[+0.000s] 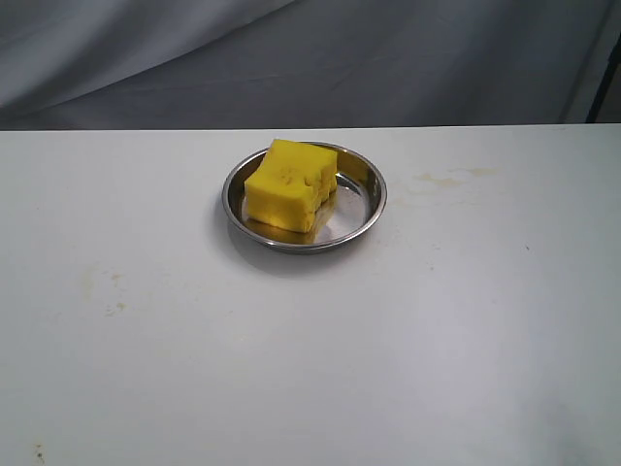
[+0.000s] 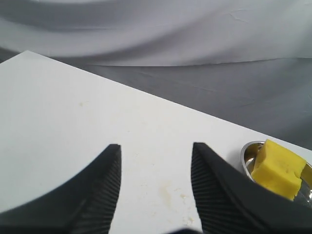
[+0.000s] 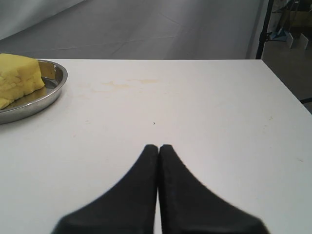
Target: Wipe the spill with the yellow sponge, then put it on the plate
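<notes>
The yellow sponge (image 1: 288, 183) rests inside the steel plate (image 1: 367, 208) near the table's middle back; both also show in the left wrist view, sponge (image 2: 278, 169) and plate (image 2: 247, 152), and in the right wrist view, sponge (image 3: 17, 77) and plate (image 3: 51, 92). No amber spill shows in any view. My left gripper (image 2: 156, 146) is open over bare table, apart from the plate, with nothing between its fingers. My right gripper (image 3: 159, 146) is shut and empty, off to the plate's side. Neither gripper appears in the exterior view.
A faint pale yellowish dried stain (image 1: 454, 176) lies right of the plate, also stain (image 3: 127, 83). Faint marks (image 1: 109, 291) dot the table's left. A grey cloth backdrop (image 1: 310, 58) hangs behind the table's far edge. The table's right edge (image 3: 287, 92) shows in the right wrist view.
</notes>
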Motion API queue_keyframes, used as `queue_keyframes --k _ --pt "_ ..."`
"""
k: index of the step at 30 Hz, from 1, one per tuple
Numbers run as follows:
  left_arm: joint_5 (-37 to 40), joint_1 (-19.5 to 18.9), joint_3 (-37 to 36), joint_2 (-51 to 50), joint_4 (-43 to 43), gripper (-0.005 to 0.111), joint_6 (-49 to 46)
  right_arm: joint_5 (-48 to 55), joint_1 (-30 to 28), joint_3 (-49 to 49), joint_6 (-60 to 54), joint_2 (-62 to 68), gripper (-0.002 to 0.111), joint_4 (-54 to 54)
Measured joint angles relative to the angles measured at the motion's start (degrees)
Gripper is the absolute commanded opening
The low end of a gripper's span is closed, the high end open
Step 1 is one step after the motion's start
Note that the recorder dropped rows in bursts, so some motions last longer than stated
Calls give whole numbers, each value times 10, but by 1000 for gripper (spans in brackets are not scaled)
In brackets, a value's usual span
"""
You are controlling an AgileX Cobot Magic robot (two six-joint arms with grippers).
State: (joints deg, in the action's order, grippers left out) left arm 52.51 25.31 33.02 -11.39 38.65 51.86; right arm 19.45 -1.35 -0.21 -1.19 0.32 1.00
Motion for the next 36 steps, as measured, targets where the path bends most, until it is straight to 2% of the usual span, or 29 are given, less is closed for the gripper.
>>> queue_keyframes --k 3,8,17,21,29,36 --pt "1 0 0 0 0 35 0 0 0 0 0 0 0 0" --pt "1 0 0 7 -1 0 0 0 0 0 0 0 0 0" --pt "-33 -1 0 10 -7 0 0 0 0 0 0 0 0 0" --pt "-71 -25 -1 10 -17 0 0 0 0 0 0 0 0 0" --pt "-233 -82 -40 13 -46 0 -76 0 0 0 0 0 0 0" --pt "-397 -142 -99 13 -99 0 -86 0 0 0 0 0 0 0"
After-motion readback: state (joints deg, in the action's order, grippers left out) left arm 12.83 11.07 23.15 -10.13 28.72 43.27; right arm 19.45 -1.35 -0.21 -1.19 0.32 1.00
